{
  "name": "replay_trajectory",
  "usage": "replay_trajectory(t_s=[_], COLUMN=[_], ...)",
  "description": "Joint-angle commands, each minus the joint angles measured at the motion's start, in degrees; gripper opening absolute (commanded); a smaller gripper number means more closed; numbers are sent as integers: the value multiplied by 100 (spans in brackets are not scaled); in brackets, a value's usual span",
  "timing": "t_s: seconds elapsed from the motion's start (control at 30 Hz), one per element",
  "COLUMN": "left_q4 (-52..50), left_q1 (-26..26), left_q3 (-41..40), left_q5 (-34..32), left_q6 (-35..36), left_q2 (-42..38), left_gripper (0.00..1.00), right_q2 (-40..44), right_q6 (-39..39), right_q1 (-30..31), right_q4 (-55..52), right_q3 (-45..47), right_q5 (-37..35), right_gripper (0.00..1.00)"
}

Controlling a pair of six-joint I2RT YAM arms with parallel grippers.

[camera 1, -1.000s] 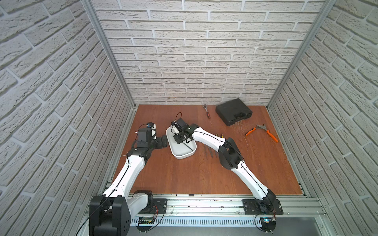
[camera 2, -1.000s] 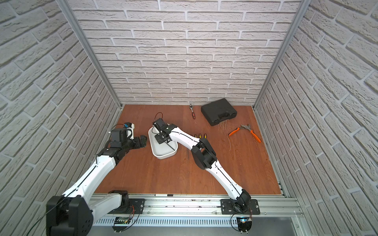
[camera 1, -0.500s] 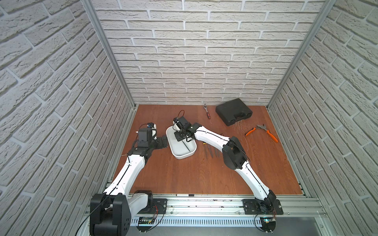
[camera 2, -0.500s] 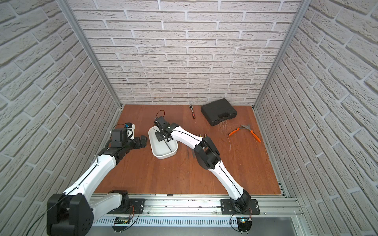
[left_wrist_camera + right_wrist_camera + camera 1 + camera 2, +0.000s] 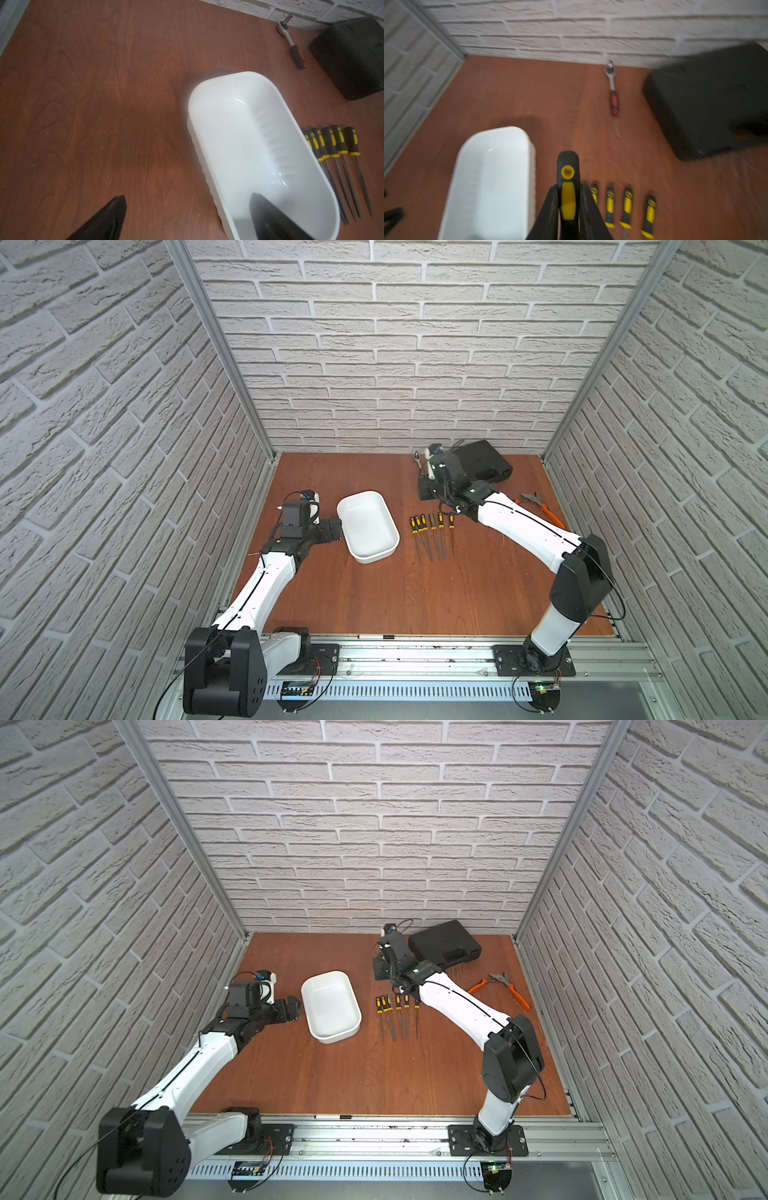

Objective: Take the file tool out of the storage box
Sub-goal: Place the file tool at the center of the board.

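Grips black-and-yellow-handled file tool (image 5: 568, 172) in narrowed right gripper (image 5: 568, 192), clear of white rounded plastic storage box's (image 5: 372, 558) rim above open brown wooden table (image 5: 374, 597), and holds wide-spread left gripper (image 5: 188, 197) empty beside that box.

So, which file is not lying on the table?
The file gripped in the right tool; the other files lie in a row beside the box.

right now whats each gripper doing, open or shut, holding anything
Left gripper: open, holding nothing.
Right gripper: shut on a file, gripped by its yellow-and-black handle.
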State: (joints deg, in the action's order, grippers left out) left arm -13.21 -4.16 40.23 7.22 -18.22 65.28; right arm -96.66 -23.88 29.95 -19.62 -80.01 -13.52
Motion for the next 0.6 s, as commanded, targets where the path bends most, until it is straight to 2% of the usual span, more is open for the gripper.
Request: replay_trajectory(t_s=[0.0, 0.17, 0.57], left_q4=[282, 316, 280], left_q1=[30, 35, 37], left_q3=[121, 109, 103], left_q5=[146, 165, 95], left_q6=[-41, -62, -34], left_q2=[105, 119, 87], left_gripper=[99, 98, 99], right_q2=[304, 367, -638], right_q6=[-364, -399, -210], right_q1=[-370, -697, -1020], right_q4=[171, 244, 762], right_q3=[998, 1608, 1591], right_q5=[-466, -625, -130], right_gripper=[2, 2, 2])
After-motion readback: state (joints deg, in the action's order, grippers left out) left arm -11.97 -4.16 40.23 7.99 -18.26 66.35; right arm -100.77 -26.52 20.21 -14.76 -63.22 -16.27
